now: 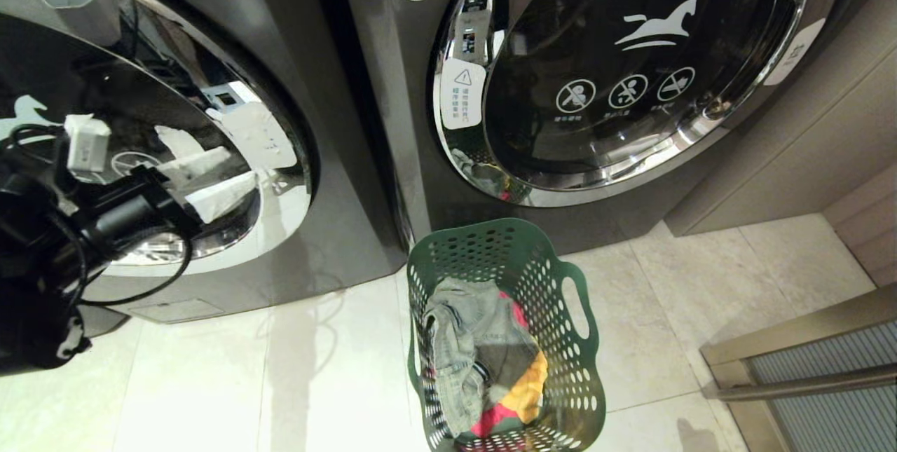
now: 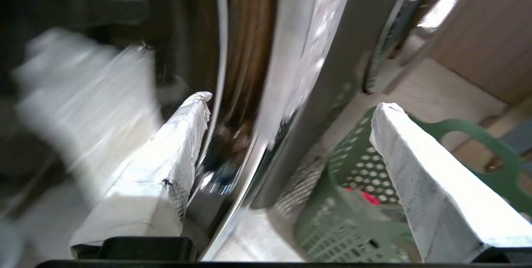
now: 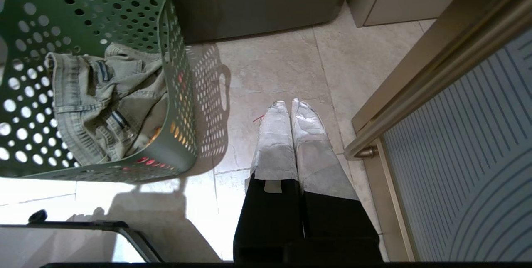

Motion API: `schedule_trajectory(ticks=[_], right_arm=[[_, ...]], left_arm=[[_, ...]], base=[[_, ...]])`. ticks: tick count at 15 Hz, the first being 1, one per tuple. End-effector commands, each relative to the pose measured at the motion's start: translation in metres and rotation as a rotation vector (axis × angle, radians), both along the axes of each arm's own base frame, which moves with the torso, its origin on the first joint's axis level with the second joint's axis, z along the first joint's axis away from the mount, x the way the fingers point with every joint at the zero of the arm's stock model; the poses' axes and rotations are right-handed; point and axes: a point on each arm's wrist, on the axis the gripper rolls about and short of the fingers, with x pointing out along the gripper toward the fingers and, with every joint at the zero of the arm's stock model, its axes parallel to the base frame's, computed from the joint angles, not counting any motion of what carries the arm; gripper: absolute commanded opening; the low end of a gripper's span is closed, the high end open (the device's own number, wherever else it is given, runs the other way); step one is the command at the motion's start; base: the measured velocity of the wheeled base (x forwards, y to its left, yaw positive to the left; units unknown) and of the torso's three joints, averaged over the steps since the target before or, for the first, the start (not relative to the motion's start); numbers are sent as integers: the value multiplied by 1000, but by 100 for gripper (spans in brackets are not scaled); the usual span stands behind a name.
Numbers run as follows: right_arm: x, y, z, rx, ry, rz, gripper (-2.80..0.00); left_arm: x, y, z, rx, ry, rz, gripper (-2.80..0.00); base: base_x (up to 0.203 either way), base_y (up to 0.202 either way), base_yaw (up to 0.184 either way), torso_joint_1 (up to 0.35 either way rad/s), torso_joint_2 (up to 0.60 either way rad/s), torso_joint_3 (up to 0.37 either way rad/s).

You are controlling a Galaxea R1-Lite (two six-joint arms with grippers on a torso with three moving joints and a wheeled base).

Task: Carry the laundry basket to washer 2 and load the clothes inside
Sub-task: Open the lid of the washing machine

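**Left gripper spread wide at the washer door, basket waiting on the floor**

The left gripper (image 1: 210, 175) was up against the round chrome-ringed door (image 1: 231, 158) of the left-hand washer, its white-wrapped fingers (image 2: 166, 164) spread far apart with nothing between them. From its own wrist camera the door's bright rim ran through the gap between the two pads, though the picture was smeared and I could not tell whether either pad touched it. The arm's black body and loose cables crowded the left edge of the head view.

The right gripper (image 3: 291, 114) hung low over the pale floor tiles (image 3: 270, 64), its two wrapped fingers pressed together and empty, just beside the basket.

The laundry basket (image 1: 581, 368) stood on the tiles in front of the seam between the two machines. The clothes (image 1: 476, 354) lay inside it: the faded denim on top, red and yellow-orange showing beneath.

The right-hand washer's door (image 1: 631, 66), with its white horse logo, was shut. A blue-marked label sat above it, cut off by the frame.
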Motion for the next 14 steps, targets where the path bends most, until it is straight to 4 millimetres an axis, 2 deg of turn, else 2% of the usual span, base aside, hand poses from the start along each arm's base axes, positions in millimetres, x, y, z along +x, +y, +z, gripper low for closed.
schedule_trajectory(ticks=[1,4,7,8,11,13,14], right_arm=[[0,0,0,0,-1,1,-280],[0,0,0,0,-1,1,-280],[0,0,0,0,0,1,-280],[0,0,0,-1,0,1,-280],[0,0,0,0,0,1,-280],[0,0,0,0,0,1,-280],[0,0,0,0,1,1,-280]], left_arm=[[-9,13,4,3,-13,46,0],[-27,19,14,6,-35,81,0],[-71,13,56,21,-161,99,0],[-94,9,76,31,-229,111,0],[-186,-7,133,37,-411,210,0],[-241,-25,156,-12,-473,293,0],[-256,-31,159,-56,-438,330,0]], base=[[0,0,0,0,0,0],[0,0,0,0,0,0],[0,0,0,0,0,0],[0,0,0,0,0,0],[0,0,0,0,0,0],[0,0,0,0,0,0],[0,0,0,0,0,0]])
